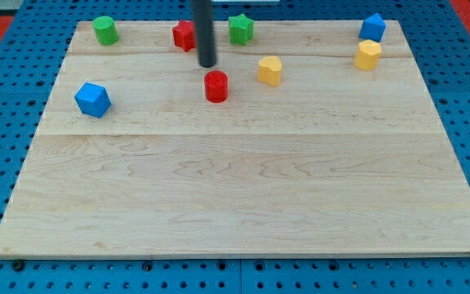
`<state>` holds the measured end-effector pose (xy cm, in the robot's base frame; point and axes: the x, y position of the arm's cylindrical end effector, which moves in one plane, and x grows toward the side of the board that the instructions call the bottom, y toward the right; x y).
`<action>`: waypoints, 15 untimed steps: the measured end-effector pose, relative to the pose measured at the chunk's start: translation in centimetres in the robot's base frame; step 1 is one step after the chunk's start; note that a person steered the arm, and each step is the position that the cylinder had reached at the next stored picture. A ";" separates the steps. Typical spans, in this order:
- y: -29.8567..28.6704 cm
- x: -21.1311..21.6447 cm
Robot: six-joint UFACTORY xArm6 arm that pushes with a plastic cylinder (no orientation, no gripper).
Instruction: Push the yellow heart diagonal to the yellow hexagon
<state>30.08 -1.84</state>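
Camera view: yellow heart (270,70) upright, right of my tip (208,64).

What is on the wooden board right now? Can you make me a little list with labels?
board: wooden board, lower half bare
my tip, just above the red cylinder, not touching
yellow blocks: one near the middle, one at the view's right; shapes unclear
blue blocks: one left, one top right
green blocks: cylinder, star
red block: partly behind the rod
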 end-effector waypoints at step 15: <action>22.7 8.1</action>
<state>38.18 20.82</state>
